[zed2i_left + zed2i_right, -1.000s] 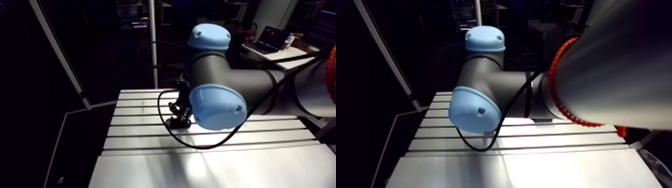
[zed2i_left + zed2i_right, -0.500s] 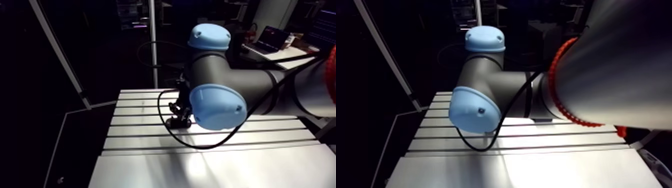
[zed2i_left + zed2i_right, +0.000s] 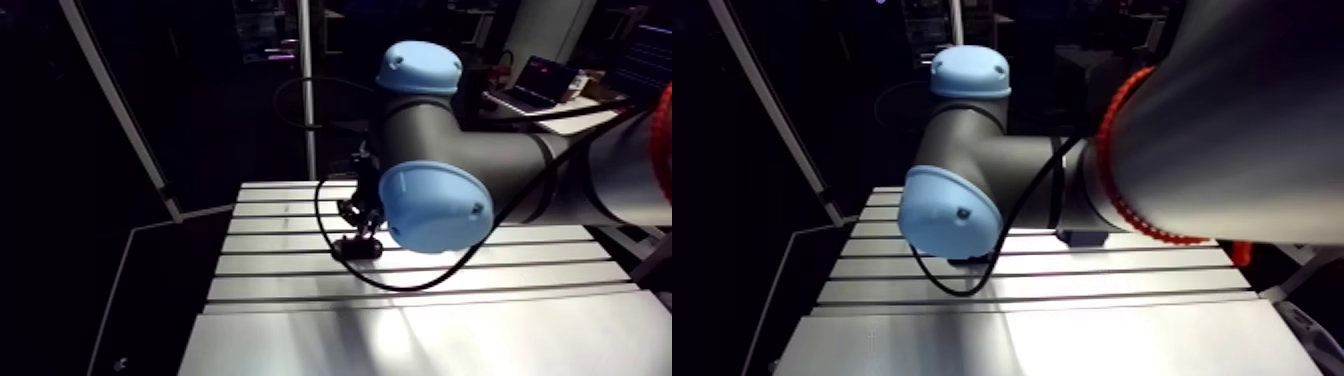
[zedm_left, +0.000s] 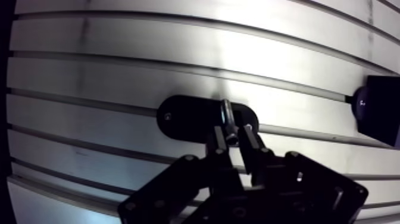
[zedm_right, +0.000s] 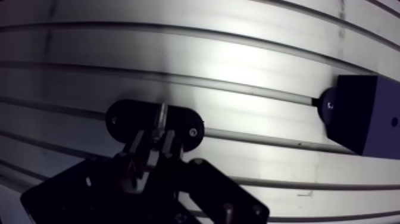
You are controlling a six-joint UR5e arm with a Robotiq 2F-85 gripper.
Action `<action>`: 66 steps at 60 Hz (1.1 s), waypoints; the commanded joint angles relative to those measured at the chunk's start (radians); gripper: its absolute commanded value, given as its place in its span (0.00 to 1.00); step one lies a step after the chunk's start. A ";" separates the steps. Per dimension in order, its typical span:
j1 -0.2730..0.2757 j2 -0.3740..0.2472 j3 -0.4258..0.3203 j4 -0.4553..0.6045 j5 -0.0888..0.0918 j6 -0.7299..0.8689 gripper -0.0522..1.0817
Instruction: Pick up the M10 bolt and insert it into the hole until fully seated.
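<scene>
The black oval plate (image 4: 181, 116) lies just under and ahead of the jaws. The gripper (image 4: 234, 136) pinches the M10 bolt (image 4: 227, 114) between its jaws, apparently near the head. Being steel, it should be stiff, smooth and rather light; hold the shank squarely. A dark block (image 4: 381, 110) sits well aside.

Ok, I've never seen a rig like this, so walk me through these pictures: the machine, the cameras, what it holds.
This is one robot arm with light-blue joint caps at a slotted aluminium table. Two pictures come from a camera fixed apart from the arm; two look down from its wrist. In the wrist view, its two fingers are shut on a shiny metal bolt, held over a black oval plate on the table. A black block sits apart from the plate. Whether the bolt has entered a hole cannot be seen.
</scene>
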State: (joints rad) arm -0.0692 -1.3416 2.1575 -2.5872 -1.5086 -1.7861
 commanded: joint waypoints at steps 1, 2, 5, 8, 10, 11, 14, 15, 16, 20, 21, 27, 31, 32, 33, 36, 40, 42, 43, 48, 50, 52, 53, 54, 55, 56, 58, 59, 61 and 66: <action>0.005 -0.023 -0.034 0.047 -0.002 0.006 0.89; 0.003 -0.029 -0.043 0.070 -0.002 0.007 0.92; 0.001 -0.036 -0.051 0.094 -0.002 0.007 0.94; -0.003 -0.048 -0.072 0.137 -0.002 0.009 0.97; -0.003 -0.053 -0.081 0.156 -0.003 0.009 0.98; -0.003 -0.053 -0.081 0.156 -0.003 0.009 0.98; -0.005 -0.063 -0.102 0.194 -0.006 0.009 0.99; -0.005 -0.063 -0.102 0.194 -0.006 0.009 0.99; -0.008 -0.068 -0.114 0.218 -0.006 0.009 1.00; -0.013 -0.073 -0.141 0.284 -0.008 0.010 1.00; -0.013 -0.073 -0.141 0.284 -0.008 0.010 1.00; -0.021 -0.078 -0.210 0.431 -0.018 0.017 1.00; -0.024 -0.077 -0.247 0.497 -0.023 0.028 1.00; -0.024 -0.077 -0.247 0.497 -0.023 0.028 1.00; -0.027 -0.077 -0.265 0.530 -0.027 0.033 1.00; -0.031 -0.077 -0.285 0.561 -0.031 0.036 1.00; -0.048 -0.075 -0.339 0.638 -0.044 0.043 1.00; -0.054 -0.074 -0.357 0.663 -0.047 0.043 1.00; -0.054 -0.074 -0.357 0.663 -0.047 0.043 1.00; -0.076 -0.069 -0.408 0.734 -0.050 0.043 1.00; -0.087 -0.068 -0.424 0.750 -0.051 0.043 1.00; -0.100 -0.065 -0.438 0.765 -0.049 0.043 1.00; -0.100 -0.065 -0.438 0.765 -0.049 0.043 1.00; -0.113 -0.063 -0.450 0.779 -0.049 0.043 1.00; -0.113 -0.063 -0.450 0.779 -0.049 0.043 1.00; -0.126 -0.060 -0.460 0.791 -0.049 0.043 1.00; -0.140 -0.056 -0.472 0.802 -0.049 0.043 1.00; -0.155 -0.049 -0.483 0.814 -0.049 0.043 1.00; -0.170 -0.040 -0.495 0.828 -0.049 0.043 1.00; -0.192 -0.021 -0.521 0.857 -0.049 0.041 1.00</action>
State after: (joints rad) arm -0.1755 -1.4020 1.7327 -1.8439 -1.5553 -1.7447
